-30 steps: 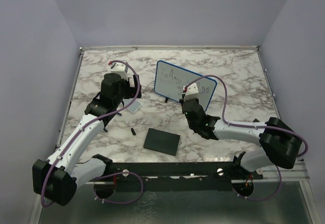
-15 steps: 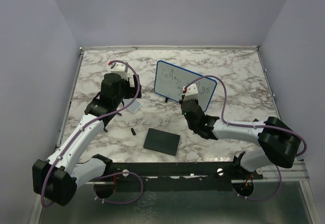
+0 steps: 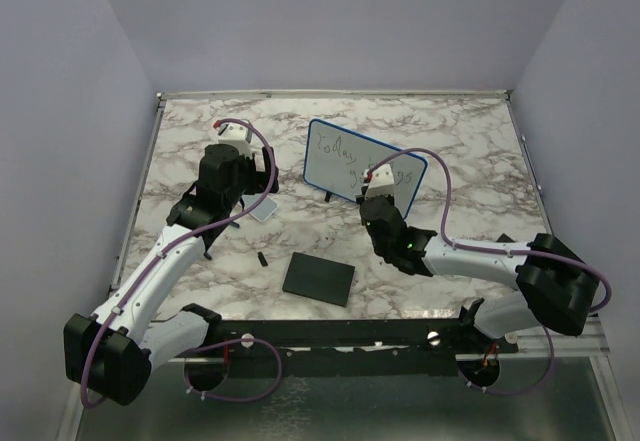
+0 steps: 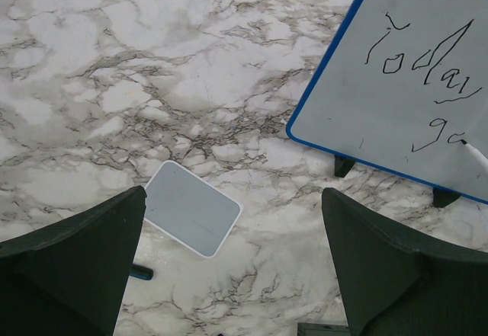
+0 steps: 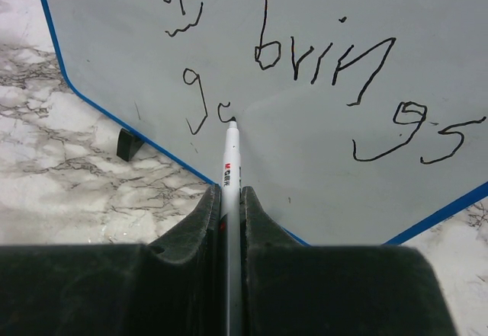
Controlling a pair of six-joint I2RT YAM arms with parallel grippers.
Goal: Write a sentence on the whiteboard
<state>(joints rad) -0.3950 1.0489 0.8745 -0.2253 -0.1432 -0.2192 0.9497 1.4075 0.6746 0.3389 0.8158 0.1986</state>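
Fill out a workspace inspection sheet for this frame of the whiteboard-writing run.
Surface: marble-pattern table.
Job's things: whiteboard standing on its feet; sentence reads "Today brings", second line begun; marker tip at the board.
Clutter: black pad, grey-edged tile, small black piece, all loose on the table.
Grippers: left gripper open above the tile; right gripper shut on the marker.
Cables: purple cables loop off both arms.
Surroundings: plain walls on three sides.

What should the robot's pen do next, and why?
Probably curl the marker tip round to close the half-drawn letter. The right claw pinches the marker with its tip on the whiteboard, and the sentence ends at "g" plus an open curve.
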